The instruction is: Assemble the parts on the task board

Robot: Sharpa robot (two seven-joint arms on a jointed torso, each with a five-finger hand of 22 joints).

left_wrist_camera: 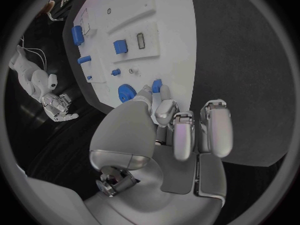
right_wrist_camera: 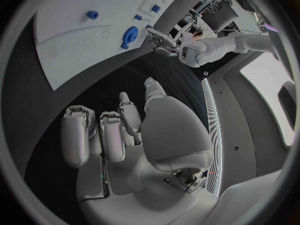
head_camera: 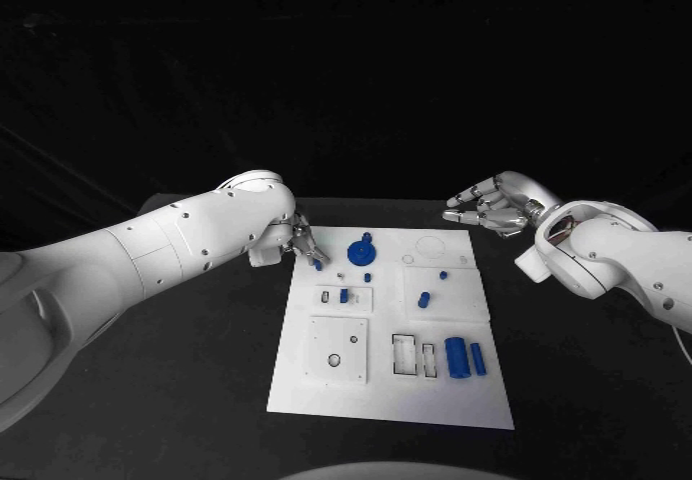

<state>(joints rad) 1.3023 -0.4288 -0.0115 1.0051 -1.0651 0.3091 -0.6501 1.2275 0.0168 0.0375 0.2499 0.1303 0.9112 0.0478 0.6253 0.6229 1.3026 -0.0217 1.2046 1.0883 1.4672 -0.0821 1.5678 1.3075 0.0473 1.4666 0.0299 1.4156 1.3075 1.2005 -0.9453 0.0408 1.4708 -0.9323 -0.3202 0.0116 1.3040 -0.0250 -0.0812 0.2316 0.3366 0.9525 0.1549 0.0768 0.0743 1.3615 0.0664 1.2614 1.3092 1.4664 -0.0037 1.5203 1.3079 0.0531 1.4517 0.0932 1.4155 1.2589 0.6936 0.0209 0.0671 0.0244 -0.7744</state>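
A small blue part [head_camera: 316, 264] is between the left hand's open fingertips at the task board [head_camera: 392, 405] far-left edge; the right hand [head_camera: 490, 207] is held empty, fingers loosely curled, off the far-right corner.

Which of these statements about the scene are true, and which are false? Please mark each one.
1. The left robot hand has its open fingertips around a small blue part at the far left corner of the task board. True.
2. The right robot hand grips the blue gear. False: it hangs over the black table past the board's far right corner, holding nothing, and the blue gear lies on the board.
3. Two blue cylinders lie side by side on the board's near right part. True.
4. The task board is black. False: it is white.
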